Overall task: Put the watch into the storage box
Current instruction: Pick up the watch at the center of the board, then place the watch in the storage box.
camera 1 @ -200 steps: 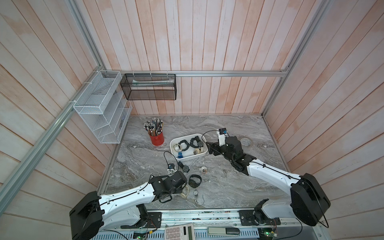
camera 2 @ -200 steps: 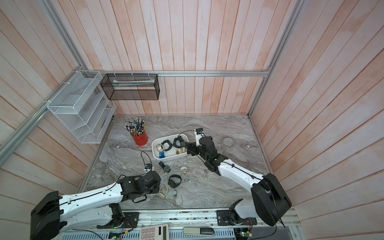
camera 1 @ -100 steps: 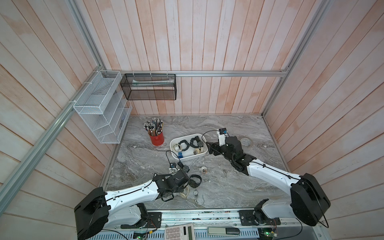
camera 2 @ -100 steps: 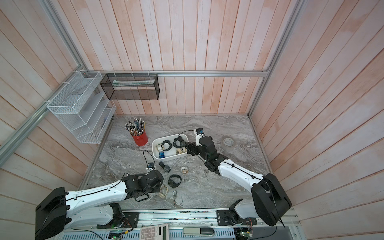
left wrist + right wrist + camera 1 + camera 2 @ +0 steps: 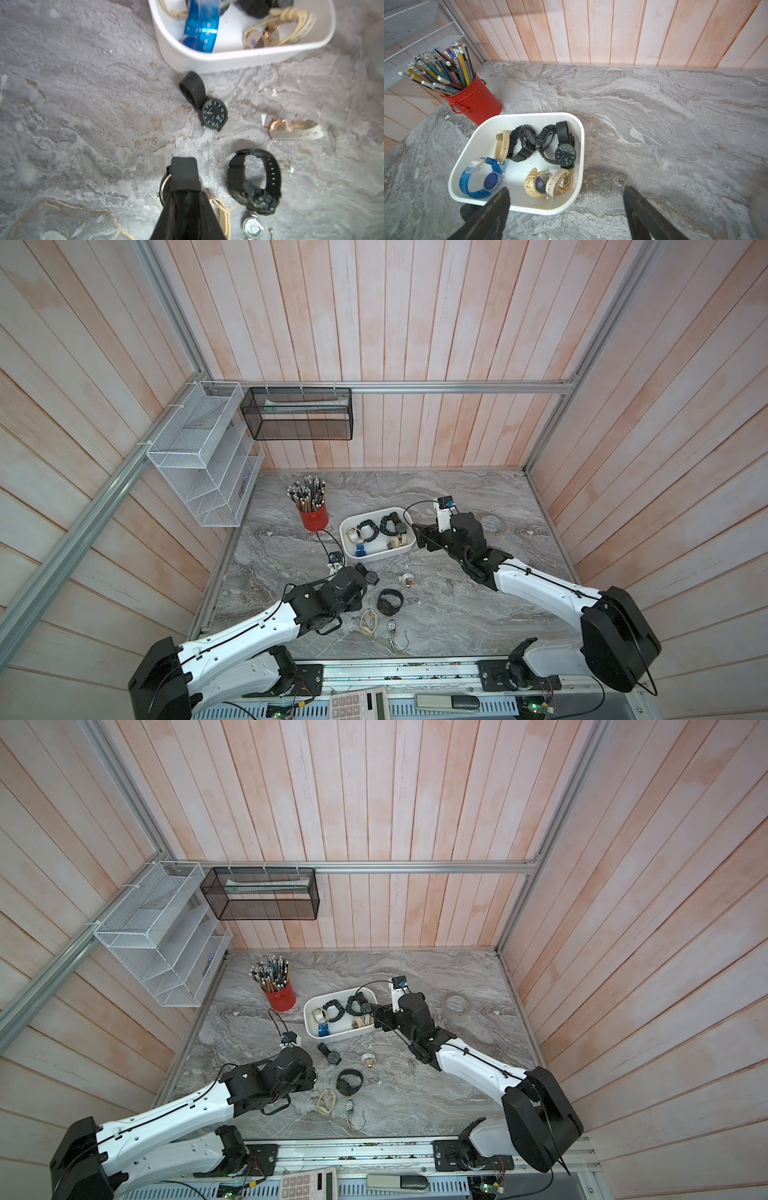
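Top views showed the left gripper (image 5: 358, 600) low over the near-left part of the marble table (image 5: 457, 626), its jaws hidden under the wrist. The storage box (image 5: 376, 559) stood farther back near the table's middle, just right of a red pencil cup (image 5: 313, 517). The right gripper (image 5: 376, 1017) hovered at the box's right end. Left wrist view: the jaws stood nearly together, pinching the watch (image 5: 163, 187), a silver-rimmed one with a black strap; whether it was clear of the table could not be told. A black-dial watch (image 5: 214, 113) lay between it and the box's near wall, and a black digital watch (image 5: 253, 182) lay just to its right. Right wrist view: the jaws stood wide apart with nothing between them beside the box's right end, and several watches lay inside the box.
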